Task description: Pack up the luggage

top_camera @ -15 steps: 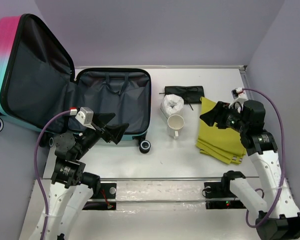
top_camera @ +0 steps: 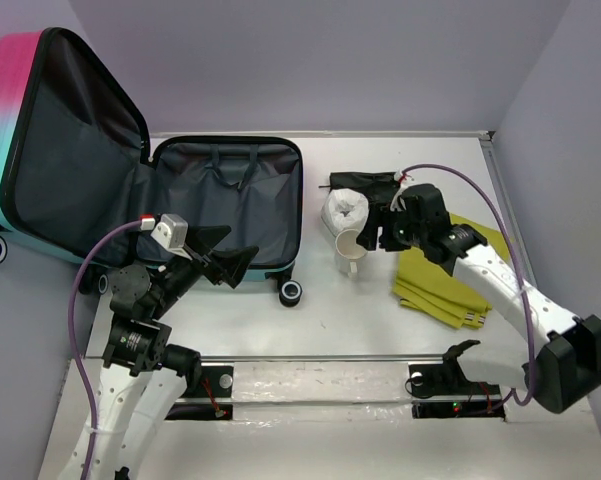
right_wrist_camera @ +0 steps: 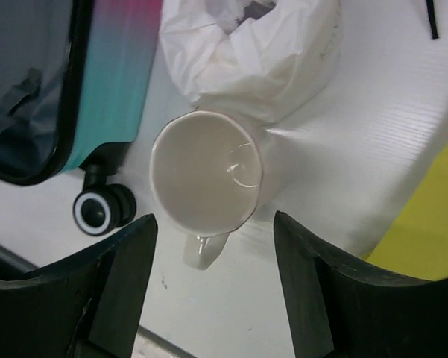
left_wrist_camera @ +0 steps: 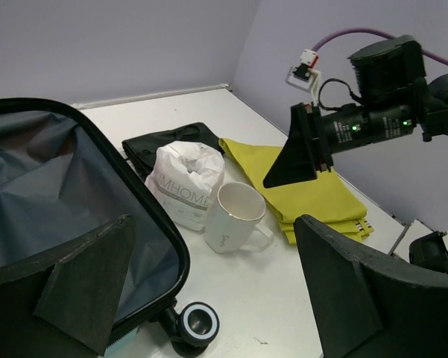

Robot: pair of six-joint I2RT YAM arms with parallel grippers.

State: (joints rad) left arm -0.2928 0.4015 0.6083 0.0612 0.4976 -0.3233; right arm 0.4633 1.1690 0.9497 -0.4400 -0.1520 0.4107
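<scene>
At upper left of the top view, the luggage (top_camera: 235, 200) lies open on the table (top_camera: 340, 310), both halves bare: nothing is packed yet. Right of it wait a yellow cloth (top_camera: 435, 290), black pouch (top_camera: 365, 182), white bag (top_camera: 344, 208) and mug (top_camera: 351, 250). The right hand (top_camera: 378, 228) hovers partly open over the mug, holding nothing. The left hand (top_camera: 230, 252) gapes empty by the luggage's near rim. The bag crowds the mug's far side.

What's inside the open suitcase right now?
The luggage shows only dark grey lining and straps, nothing packed. The left end effector covers part of its near edge.
</scene>
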